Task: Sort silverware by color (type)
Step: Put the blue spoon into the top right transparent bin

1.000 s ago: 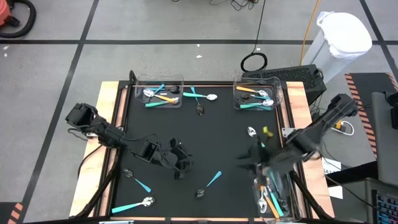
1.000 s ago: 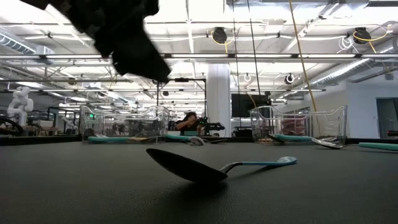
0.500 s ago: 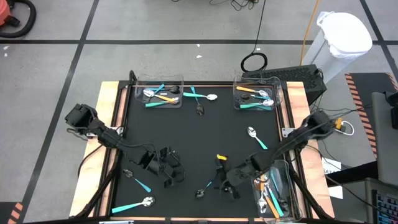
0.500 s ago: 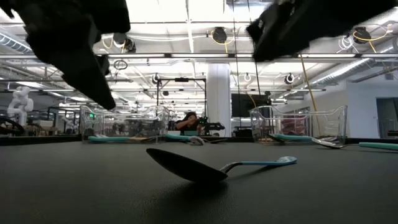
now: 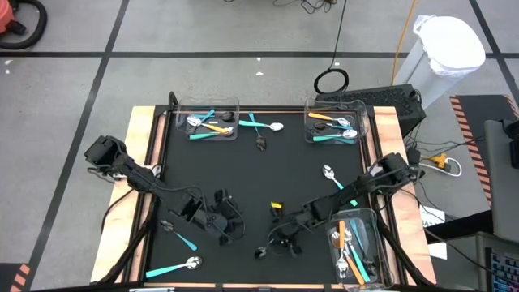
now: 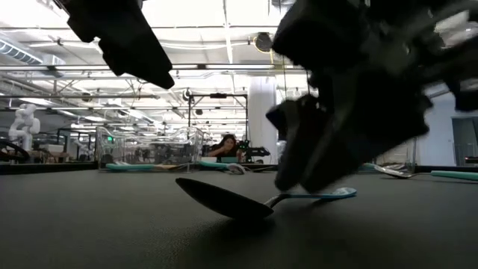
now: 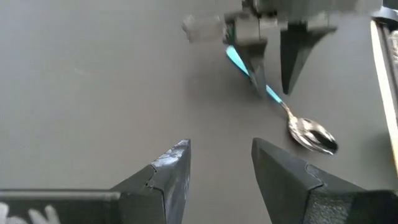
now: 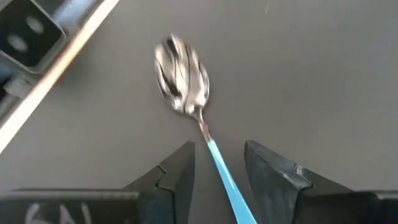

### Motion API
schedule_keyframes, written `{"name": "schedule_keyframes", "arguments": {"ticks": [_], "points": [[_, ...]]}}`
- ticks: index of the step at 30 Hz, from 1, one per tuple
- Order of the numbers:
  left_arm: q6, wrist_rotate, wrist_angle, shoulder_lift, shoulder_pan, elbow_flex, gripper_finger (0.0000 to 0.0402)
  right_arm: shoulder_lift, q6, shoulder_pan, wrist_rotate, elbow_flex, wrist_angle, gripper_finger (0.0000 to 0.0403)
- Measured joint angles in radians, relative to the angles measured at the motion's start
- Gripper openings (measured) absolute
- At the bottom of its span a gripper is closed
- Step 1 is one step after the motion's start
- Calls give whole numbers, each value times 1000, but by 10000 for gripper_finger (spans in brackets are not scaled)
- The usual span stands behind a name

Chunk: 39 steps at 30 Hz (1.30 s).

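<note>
The right gripper (image 8: 216,163) hung open astride the teal spoon (image 8: 186,87), handle running lengthwise between its fingers; the left gripper (image 7: 221,163) waited open nearby.

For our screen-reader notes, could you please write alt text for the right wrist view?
The right gripper is open, its two dark fingers straddling the light-blue handle of a silver spoon that lies flat on the black table.

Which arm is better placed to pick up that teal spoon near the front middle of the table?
The right. Its gripper has open fingers on either side of the teal spoon's handle. The left gripper hovers farther away, open and empty.
</note>
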Motion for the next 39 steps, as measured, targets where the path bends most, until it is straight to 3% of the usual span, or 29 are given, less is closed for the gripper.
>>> {"name": "schedule_keyframes", "arguments": {"ticks": [6, 12, 16, 20, 24, 27, 32, 39], "points": [[0, -55, 0, 0, 0, 0, 173, 68, -11, -3, 3, 2, 71, 101], [0, -59, -7, 0, 0, 0, 173, 67, -41, -3, 3, 2, 69, 14], [0, -60, -13, 0, 0, 0, 173, 47, -51, -3, 11, 0, 56, 13], [0, -70, -31, 0, 0, 0, 173, -4, -53, -8, 87, -2, 0, 7], [-9, -149, -39, 0, -1, -15, 173, -95, 19, -26, 169, -2, -81, 8], [-37, -229, -10, 0, -1, -39, 173, -164, 97, -46, 237, -2, -189, 7], [-61, -261, 40, 0, 0, -68, 173, -292, 175, -84, 413, -1, -413, 7], [-58, -293, 114, 0, 0, -116, 173, -427, 162, -233, 505, -1, -678, 7]]}}
